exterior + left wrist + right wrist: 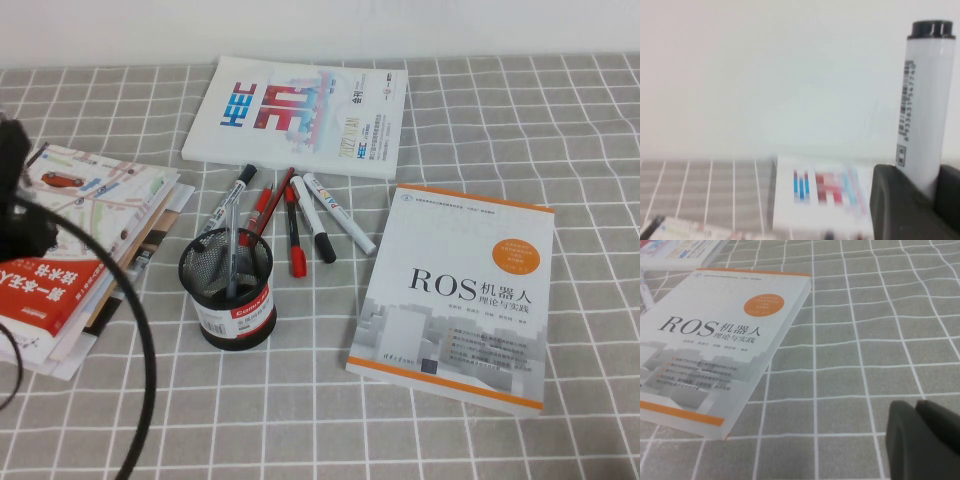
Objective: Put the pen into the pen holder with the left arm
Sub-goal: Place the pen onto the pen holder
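In the left wrist view my left gripper (921,186) is shut on the pen (925,100), a thick white-grey marker with a barcode and a black end, standing upright between the dark fingers (890,200). It is held well above the table, facing the back wall. In the high view only a dark part of the left arm (18,200) shows at the left edge; the held pen is hidden there. The black mesh pen holder (228,292) stands mid-table with thin pens leaning in it. My right gripper (920,412) is shut and empty, low over the cloth beside the ROS book (715,340).
Several loose markers (312,218) lie behind the holder. A HEEC book (300,112) lies at the back. The ROS book (460,290) lies right of the holder. A stack of books (80,250) lies at the left, crossed by a black cable (145,350).
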Robot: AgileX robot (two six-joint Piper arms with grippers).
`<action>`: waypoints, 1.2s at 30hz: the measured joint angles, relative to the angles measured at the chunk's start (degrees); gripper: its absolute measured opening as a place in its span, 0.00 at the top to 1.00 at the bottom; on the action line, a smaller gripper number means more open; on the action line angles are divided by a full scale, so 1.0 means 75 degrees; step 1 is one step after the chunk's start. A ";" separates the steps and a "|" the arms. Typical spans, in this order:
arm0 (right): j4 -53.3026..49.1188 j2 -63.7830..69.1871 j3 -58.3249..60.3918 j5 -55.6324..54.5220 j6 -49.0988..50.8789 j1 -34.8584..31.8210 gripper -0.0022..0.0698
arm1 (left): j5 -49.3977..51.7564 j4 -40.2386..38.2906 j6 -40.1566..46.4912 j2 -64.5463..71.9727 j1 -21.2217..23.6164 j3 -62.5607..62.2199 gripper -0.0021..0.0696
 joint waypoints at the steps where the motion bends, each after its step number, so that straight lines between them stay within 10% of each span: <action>1: 0.0000 0.0000 0.0000 0.0000 0.0000 0.0000 0.99 | -0.0479 0.0084 -0.0228 0.0000 0.0000 0.0213 0.82; 16: 0.0003 0.0000 0.0000 0.0000 0.0000 0.0000 0.99 | -0.5318 0.4584 -0.4083 0.2529 0.0000 0.1355 0.82; 36: 0.0003 0.0000 0.0000 0.0000 0.0000 0.0000 0.99 | -0.6355 0.5959 -0.4651 0.5963 0.0000 0.0213 0.82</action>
